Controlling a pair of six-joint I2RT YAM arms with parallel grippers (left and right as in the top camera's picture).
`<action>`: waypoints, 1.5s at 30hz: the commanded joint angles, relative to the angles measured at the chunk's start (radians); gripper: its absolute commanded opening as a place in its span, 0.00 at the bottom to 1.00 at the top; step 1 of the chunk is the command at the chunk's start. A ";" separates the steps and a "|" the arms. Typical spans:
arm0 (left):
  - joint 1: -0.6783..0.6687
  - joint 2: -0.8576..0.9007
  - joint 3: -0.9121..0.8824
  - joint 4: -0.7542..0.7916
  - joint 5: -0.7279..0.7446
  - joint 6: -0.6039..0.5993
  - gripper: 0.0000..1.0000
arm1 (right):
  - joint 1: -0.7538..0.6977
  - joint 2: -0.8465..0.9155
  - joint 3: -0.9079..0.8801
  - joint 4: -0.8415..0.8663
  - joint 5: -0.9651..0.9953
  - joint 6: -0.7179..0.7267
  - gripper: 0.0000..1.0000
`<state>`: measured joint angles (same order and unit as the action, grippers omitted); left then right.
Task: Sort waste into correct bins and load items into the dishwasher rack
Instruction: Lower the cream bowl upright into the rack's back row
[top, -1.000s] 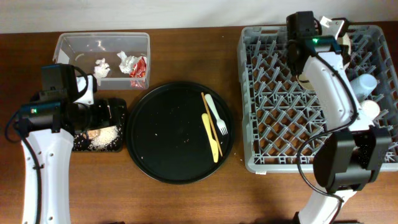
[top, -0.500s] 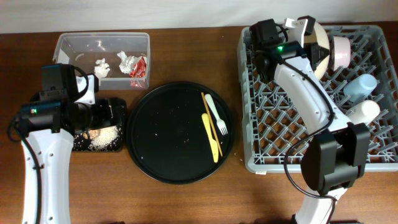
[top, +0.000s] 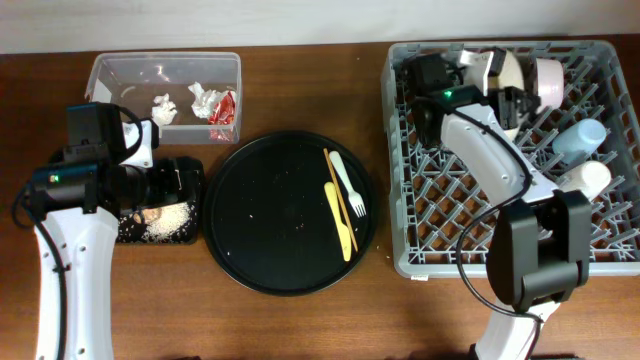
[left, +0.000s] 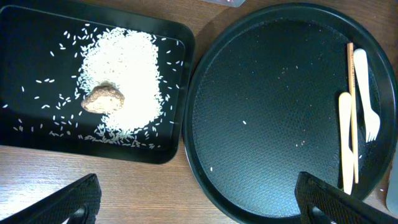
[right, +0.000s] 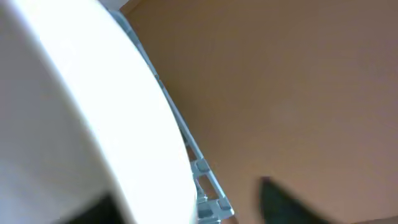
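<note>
Left hand (left: 199, 202) over brown wooden table (top: 300, 322)

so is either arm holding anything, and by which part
Left gripper is open and empty. Right gripper is close to the cream bowl; it is letting go of it.

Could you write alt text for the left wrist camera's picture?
A black tray holds rice and a brown lump; to its right, a round tray carries a knife, chopsticks and a fork. Open jaws show at the bottom corners.
</note>
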<state>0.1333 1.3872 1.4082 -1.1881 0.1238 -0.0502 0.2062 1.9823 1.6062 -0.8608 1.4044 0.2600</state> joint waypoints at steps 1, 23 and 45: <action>0.005 -0.008 -0.005 0.002 0.012 -0.011 0.99 | 0.032 -0.023 -0.005 0.021 -0.025 0.011 0.76; 0.005 -0.008 -0.005 -0.002 0.013 -0.011 0.99 | -0.116 -0.199 -0.026 -0.044 -0.563 0.092 0.39; 0.005 -0.008 -0.005 -0.002 0.019 -0.011 0.99 | -0.010 -0.087 -0.026 0.125 0.002 -0.042 0.04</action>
<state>0.1333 1.3872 1.4082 -1.1900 0.1246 -0.0502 0.1772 1.8870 1.5795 -0.7395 1.3613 0.1989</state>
